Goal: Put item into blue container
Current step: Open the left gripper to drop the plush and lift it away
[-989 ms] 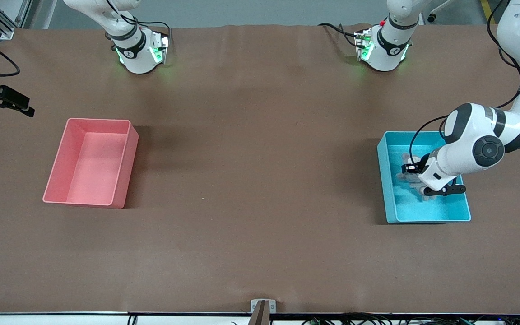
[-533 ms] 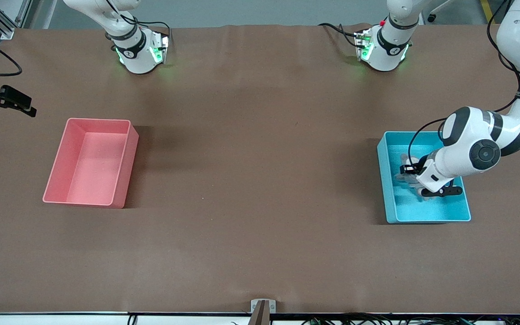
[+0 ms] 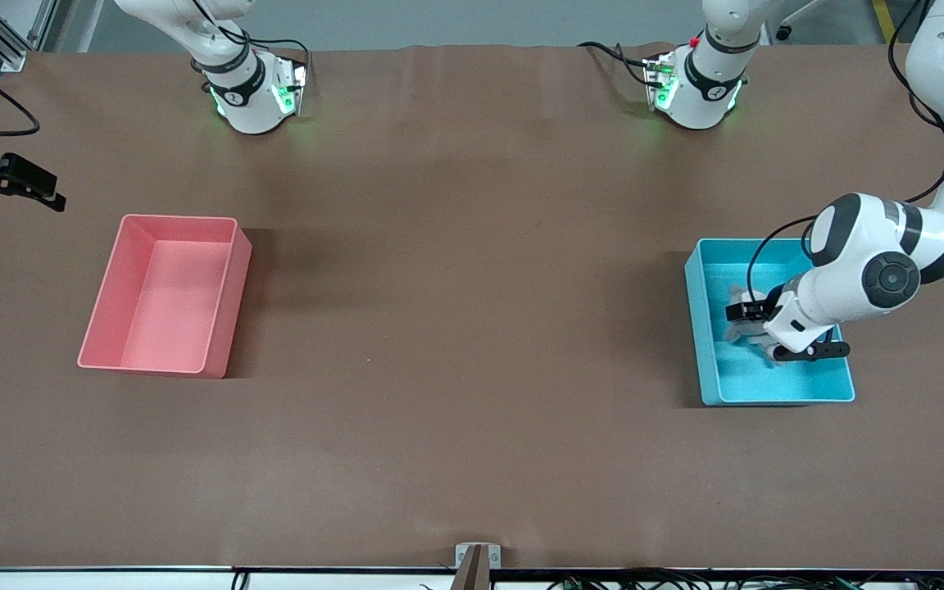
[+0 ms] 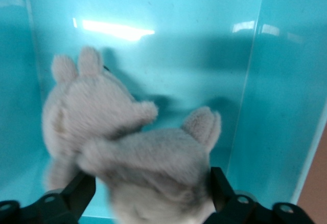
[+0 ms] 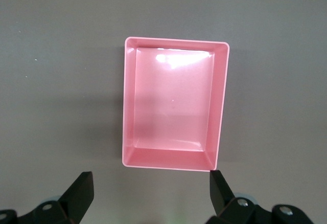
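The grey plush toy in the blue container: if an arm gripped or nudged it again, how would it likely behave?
The plush toy looks furry and limp, with ears and limbs splayed, so it would probably squash and flop rather than stay stiff. It seems light for its bulk. Lying on the smooth floor of the blue container, between the open fingers of the left gripper, it might slide when nudged; rolling seems unlikely.

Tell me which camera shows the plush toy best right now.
Left wrist view: the grey plush toy fills it, lying in the blue container. The front view shows only a sliver beside the left arm; the right wrist view shows none.
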